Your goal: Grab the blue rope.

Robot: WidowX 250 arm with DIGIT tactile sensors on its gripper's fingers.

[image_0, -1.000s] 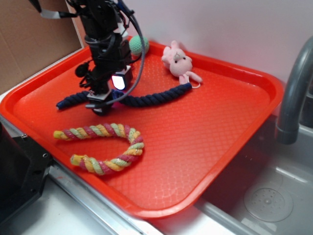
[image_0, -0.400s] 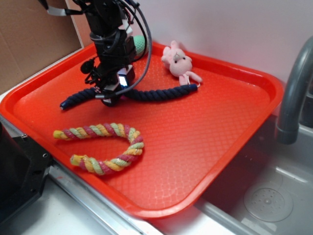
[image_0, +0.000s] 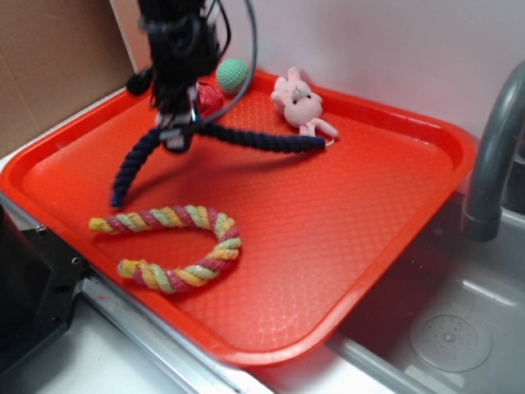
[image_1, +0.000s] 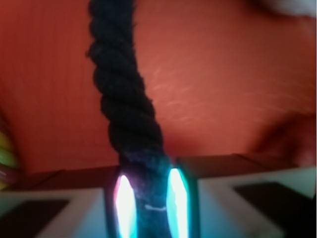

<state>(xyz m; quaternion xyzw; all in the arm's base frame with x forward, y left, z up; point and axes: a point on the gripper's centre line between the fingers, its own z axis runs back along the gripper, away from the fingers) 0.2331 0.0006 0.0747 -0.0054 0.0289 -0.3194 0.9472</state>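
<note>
Hung draped from the gripper (image_0: 175, 135) above the tray (image_0: 361, 238): the rope (image_0: 246, 139), ends trailing down either side. Lay in front: the striped rope (image_0: 176, 246). Sat behind and right: ball (image_0: 232, 74), plush toy (image_0: 299, 103).

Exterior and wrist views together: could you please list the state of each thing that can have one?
tool: shut on the blue rope, raised above the tray
blue rope: gripped mid-length, lifted, both ends drooping to the tray
striped rope: lying curled in a hook shape on the tray, untouched
pink plush bunny: lying near the tray's back rim, by the blue rope's end
green ball: resting at the back rim
orange tray: flat beside the sink
</note>
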